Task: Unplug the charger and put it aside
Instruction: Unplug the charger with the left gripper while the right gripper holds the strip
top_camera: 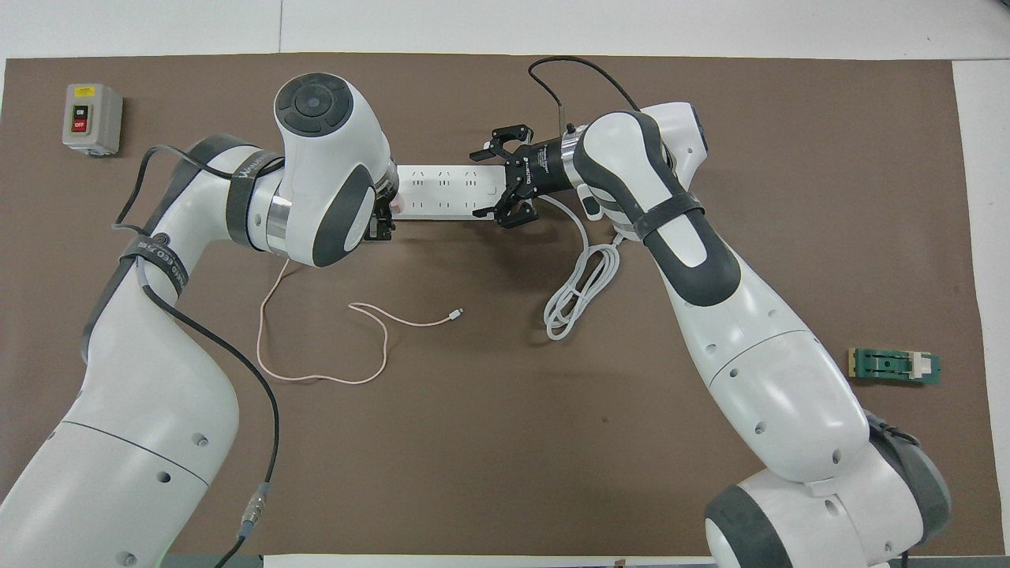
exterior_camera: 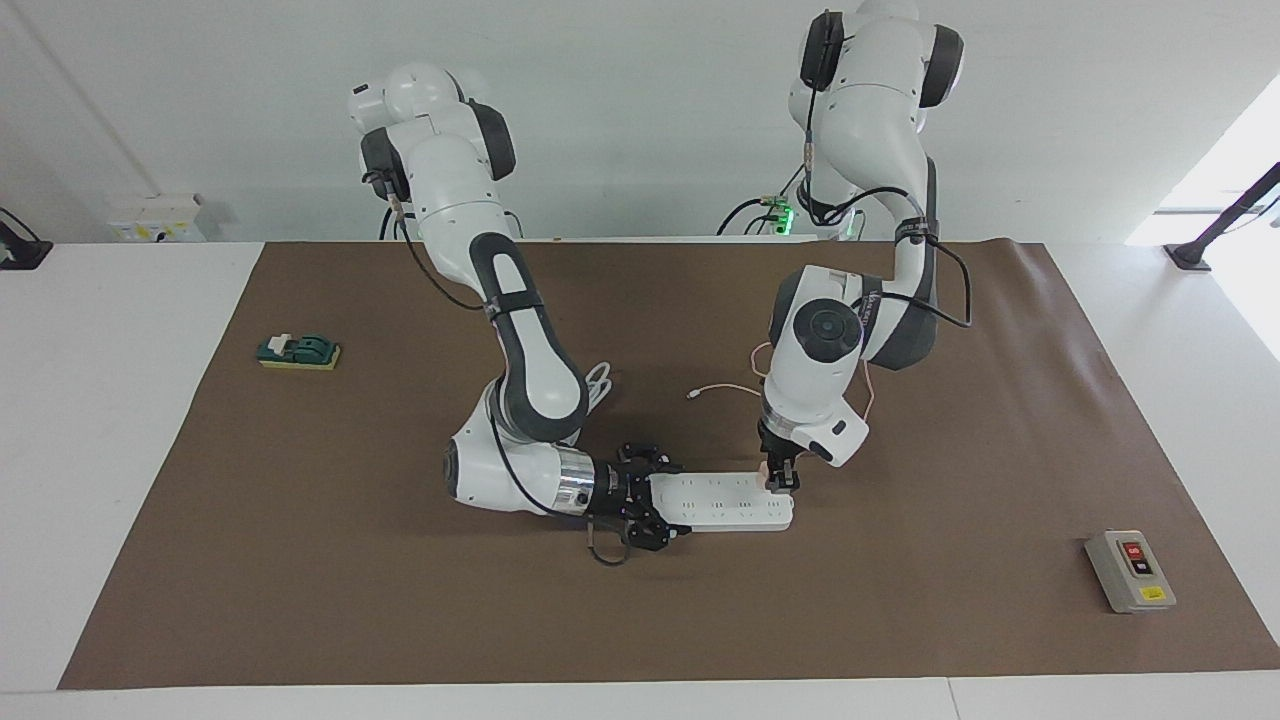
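Presently, 1 charger point(exterior_camera: 768, 470), pale pink, is sitting plugged into the power strip point(exterior_camera: 725, 500) at the end toward the left arm's end of the table, mostly hidden between the fingers reaching down onto it. The strip's long axis is running from 1 arm's end of the table toward the other. The left gripper point(exterior_camera: 780, 478) is pointing straight down over that end, its 2 fingers closing narrowly around the charger. The right gripper point(exterior_camera: 650, 505) is lying level at the strip's other end, fingers spread wide across the strip's width, not yet gripping it. The pink cable point(top_camera: 331, 347) is trailing loosely on the mat nearer the robots. The pull likely goes straight upward.
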Available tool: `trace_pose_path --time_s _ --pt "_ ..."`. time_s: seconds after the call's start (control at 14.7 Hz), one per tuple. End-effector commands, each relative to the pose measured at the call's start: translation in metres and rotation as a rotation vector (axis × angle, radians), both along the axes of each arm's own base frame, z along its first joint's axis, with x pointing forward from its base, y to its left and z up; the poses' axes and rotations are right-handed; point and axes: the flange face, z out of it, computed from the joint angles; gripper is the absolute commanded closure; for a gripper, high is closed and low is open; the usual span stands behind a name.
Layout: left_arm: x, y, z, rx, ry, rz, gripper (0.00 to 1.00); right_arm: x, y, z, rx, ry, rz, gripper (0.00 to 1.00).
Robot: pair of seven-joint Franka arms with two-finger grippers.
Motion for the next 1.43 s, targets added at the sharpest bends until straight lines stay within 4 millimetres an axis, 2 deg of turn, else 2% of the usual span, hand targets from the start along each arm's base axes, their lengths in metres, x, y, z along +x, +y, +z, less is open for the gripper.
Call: trace_pose_path --time_s 0.0,0.27,0.34,0.48,0.68,0.75,0.82,0.88,1.09,1.23,1.29,1.36 --pt "0.002 0.002 -0.001 0.015 -0.023 0.006 0.48 -0.003 0.01 -0.005 -0.012 0.009 0.014 0.0" --pt "0.002 0.002 -0.002 0.014 -0.025 0.005 0.52 -0.002 0.007 -0.006 -0.01 -0.005 0.019 0.0" --pt "0.002 0.002 -0.002 0.014 -0.025 0.005 0.56 -0.003 0.008 -0.008 -0.013 -0.009 0.02 0.0" --pt "0.002 0.003 -0.002 0.015 -0.025 0.004 0.71 -0.008 0.006 -0.018 -0.035 -0.031 0.012 0.0" --pt "0.002 0.002 -0.002 0.015 -0.026 0.003 0.78 -0.008 0.004 -0.017 -0.036 -0.038 0.009 0.0" --pt "0.003 0.003 -0.001 0.015 -0.03 0.002 0.78 -0.008 0.004 -0.017 -0.036 -0.04 0.008 0.09" --pt "0.002 0.003 -0.002 0.015 -0.028 0.002 0.78 -0.008 0.004 -0.017 -0.037 -0.043 0.011 0.31" --pt "0.003 0.003 -0.001 0.015 -0.03 0.0 0.78 -0.007 0.004 -0.017 -0.037 -0.044 0.009 0.34" --pt "0.002 0.003 -0.002 0.017 -0.026 0.0 0.78 -0.007 0.004 -0.017 -0.038 -0.045 0.006 0.34" --pt "0.002 0.002 -0.001 0.017 -0.026 -0.001 0.87 -0.007 0.004 -0.016 -0.037 -0.048 0.004 0.34" --pt "0.002 0.002 -0.001 0.019 -0.025 -0.002 0.99 -0.007 0.004 -0.017 -0.038 -0.046 0.005 0.34" --pt "0.002 0.003 0.0 0.019 -0.025 -0.002 1.0 -0.007 0.004 -0.017 -0.038 -0.046 0.005 0.33"
